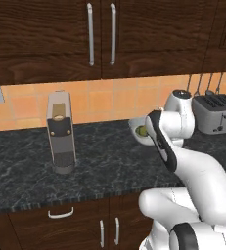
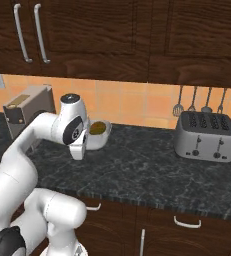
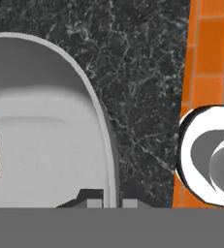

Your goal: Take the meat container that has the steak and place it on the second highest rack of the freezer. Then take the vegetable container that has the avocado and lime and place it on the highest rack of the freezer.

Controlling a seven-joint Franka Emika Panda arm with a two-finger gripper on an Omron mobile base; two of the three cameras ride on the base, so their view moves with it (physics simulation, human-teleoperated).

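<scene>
Black counter (image 2: 152,165), end effector (image 3: 112,202) pinching bowl (image 3: 45,140) rim

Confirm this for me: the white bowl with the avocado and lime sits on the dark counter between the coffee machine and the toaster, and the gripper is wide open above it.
Not quite. The white bowl does sit on the dark counter, between the coffee machine and the toaster. But the gripper is shut, not wide open: in the hand view its fingertips close on the bowl's rim.

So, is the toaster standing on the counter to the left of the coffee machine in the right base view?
No, the toaster stands far to the right of the coffee machine on the dark counter.
</scene>
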